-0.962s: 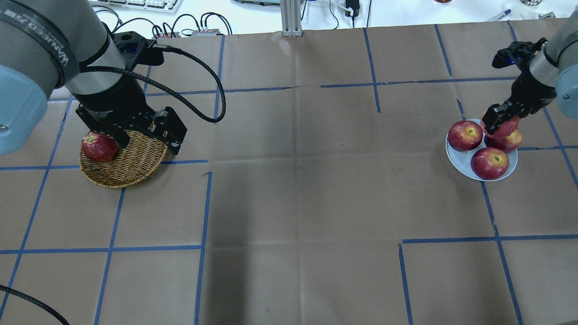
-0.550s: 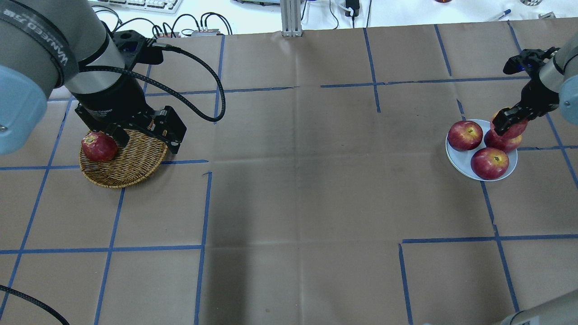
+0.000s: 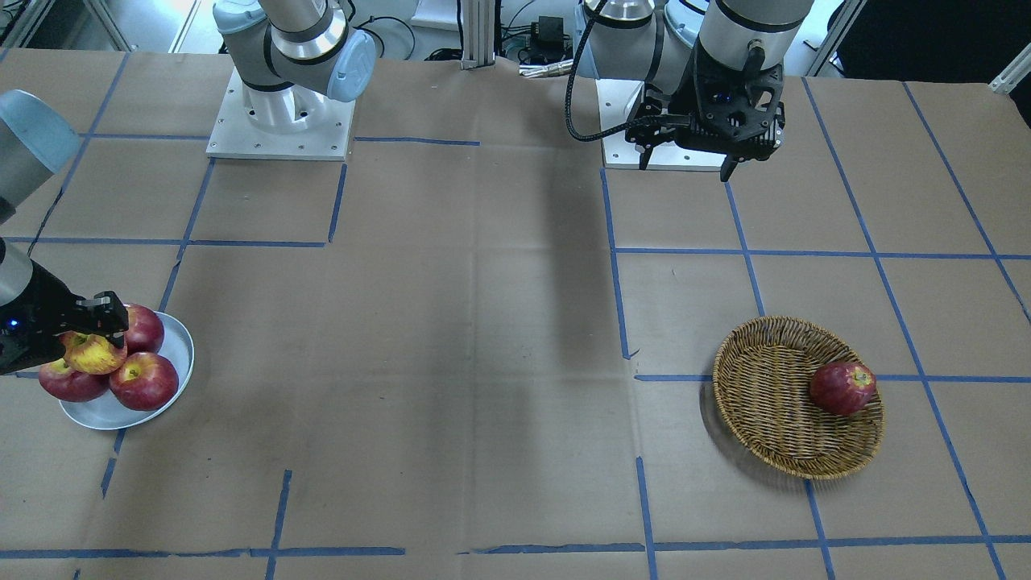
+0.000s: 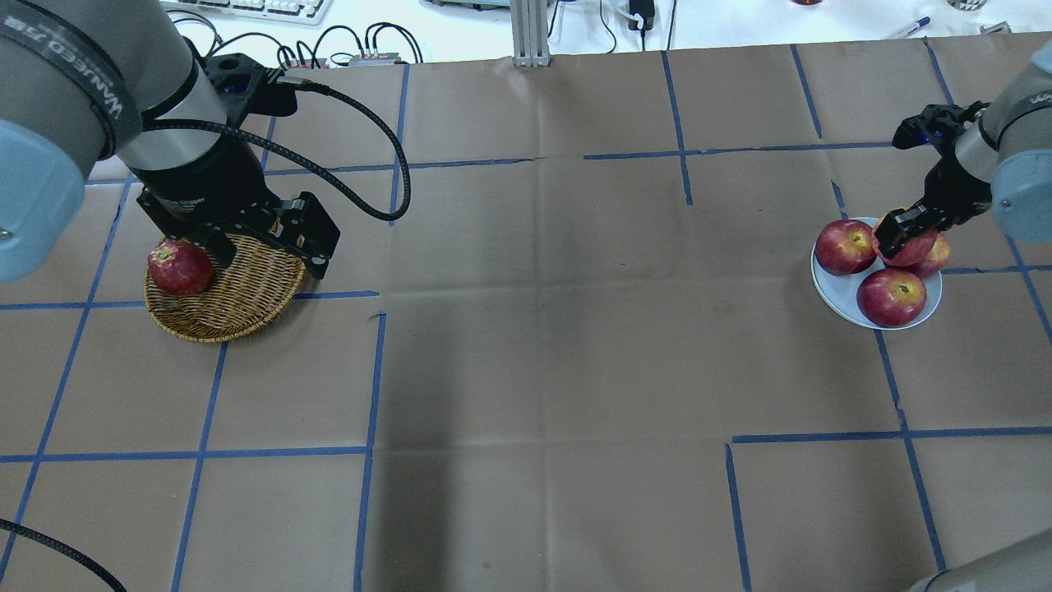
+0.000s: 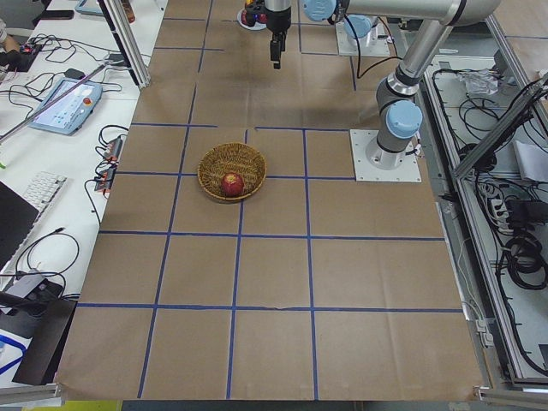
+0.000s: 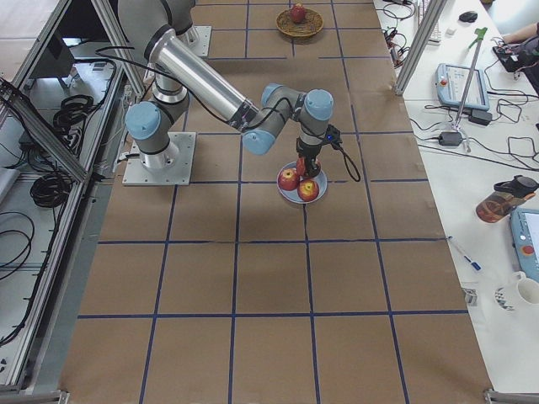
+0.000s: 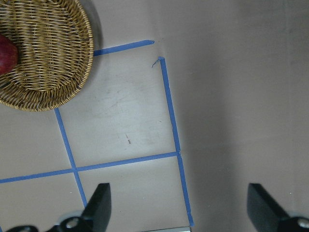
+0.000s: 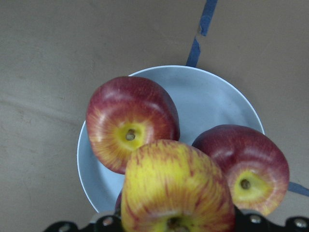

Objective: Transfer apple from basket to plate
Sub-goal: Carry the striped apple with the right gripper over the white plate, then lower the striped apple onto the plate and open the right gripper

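Note:
The yellow-streaked apple (image 8: 176,193) is held in my right gripper (image 4: 900,230), which is shut on it just over the pale plate (image 4: 830,292). Three dark red apples lie on that plate, and the held apple (image 3: 95,353) sits above them, over the gap between them; I cannot tell whether it touches them. The wicker basket (image 4: 238,308) stands at the left and holds one dark red apple (image 4: 179,267). My left gripper (image 7: 178,212) is open and empty, high above the table beside the basket (image 7: 48,63).
Brown paper with blue tape lines covers the table. The three dark apples fill most of the plate (image 8: 212,101). Cables, a keyboard and a metal post lie beyond the far edge.
My right gripper with the apple shifted slightly right, then back left, and now sits a little lower over the plate. The left arm has not moved.

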`<action>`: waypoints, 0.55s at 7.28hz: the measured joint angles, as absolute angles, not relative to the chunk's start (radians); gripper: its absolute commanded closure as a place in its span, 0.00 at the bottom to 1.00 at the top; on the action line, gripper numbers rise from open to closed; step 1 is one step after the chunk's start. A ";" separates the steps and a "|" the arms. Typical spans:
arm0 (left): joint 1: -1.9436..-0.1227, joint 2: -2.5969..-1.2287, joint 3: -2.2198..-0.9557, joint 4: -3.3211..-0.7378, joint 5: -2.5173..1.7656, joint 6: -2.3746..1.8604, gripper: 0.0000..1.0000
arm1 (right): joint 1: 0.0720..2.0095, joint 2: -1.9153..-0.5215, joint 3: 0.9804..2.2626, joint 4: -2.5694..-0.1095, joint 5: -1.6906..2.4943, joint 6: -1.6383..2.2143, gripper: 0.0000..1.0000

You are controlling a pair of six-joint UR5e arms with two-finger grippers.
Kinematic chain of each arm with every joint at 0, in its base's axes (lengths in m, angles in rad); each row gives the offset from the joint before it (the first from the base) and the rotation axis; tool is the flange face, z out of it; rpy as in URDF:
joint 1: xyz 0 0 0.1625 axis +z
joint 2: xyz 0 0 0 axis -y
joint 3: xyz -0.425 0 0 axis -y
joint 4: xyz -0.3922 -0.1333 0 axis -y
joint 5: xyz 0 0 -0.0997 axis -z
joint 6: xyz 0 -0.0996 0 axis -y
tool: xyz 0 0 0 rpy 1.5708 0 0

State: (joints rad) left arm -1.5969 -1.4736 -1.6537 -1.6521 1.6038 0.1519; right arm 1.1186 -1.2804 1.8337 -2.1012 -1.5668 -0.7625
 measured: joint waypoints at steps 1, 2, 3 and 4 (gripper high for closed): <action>-1.597 -1.474 -1.654 -1.652 1.602 0.152 0.01 | 1.120 -1.276 1.832 -2.104 -1.568 -0.763 0.43; -1.597 -1.474 -1.654 -1.652 1.600 0.152 0.01 | 1.121 -1.272 1.831 -2.114 -1.570 -0.764 0.40; -1.597 -1.474 -1.652 -1.651 1.599 0.152 0.01 | 1.121 -1.270 1.831 -2.131 -1.574 -0.765 0.40; -1.597 -1.474 -1.652 -1.651 1.599 0.152 0.01 | 1.120 -1.271 1.831 -2.140 -1.577 -0.767 0.21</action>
